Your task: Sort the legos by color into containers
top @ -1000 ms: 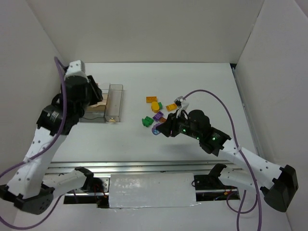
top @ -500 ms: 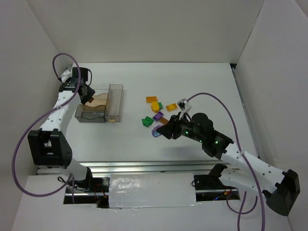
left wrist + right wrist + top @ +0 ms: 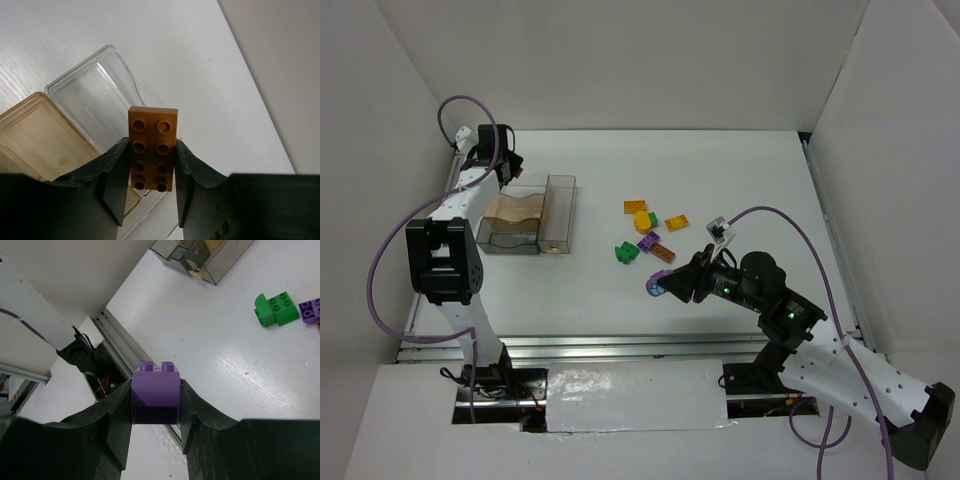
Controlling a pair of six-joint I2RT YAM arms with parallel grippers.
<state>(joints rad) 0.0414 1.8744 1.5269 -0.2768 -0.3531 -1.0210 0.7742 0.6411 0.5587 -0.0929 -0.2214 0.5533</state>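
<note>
The left gripper (image 3: 151, 162) is closed on a brown brick (image 3: 152, 145), held above the far end of the clear containers (image 3: 558, 215) at the left of the counter (image 3: 740, 170). The right gripper (image 3: 155, 400) clamps a purple brick (image 3: 155, 390) near the counter's front edge, apart from the loose legos (image 3: 642, 220) (orange, yellow, green, purple) clustered mid-counter. A green brick (image 3: 272, 310) lies nearest that side. The right wrist view cuts off another purple piece (image 3: 311, 310). From above, the brown brick is mostly hidden by the left gripper's body.
</note>
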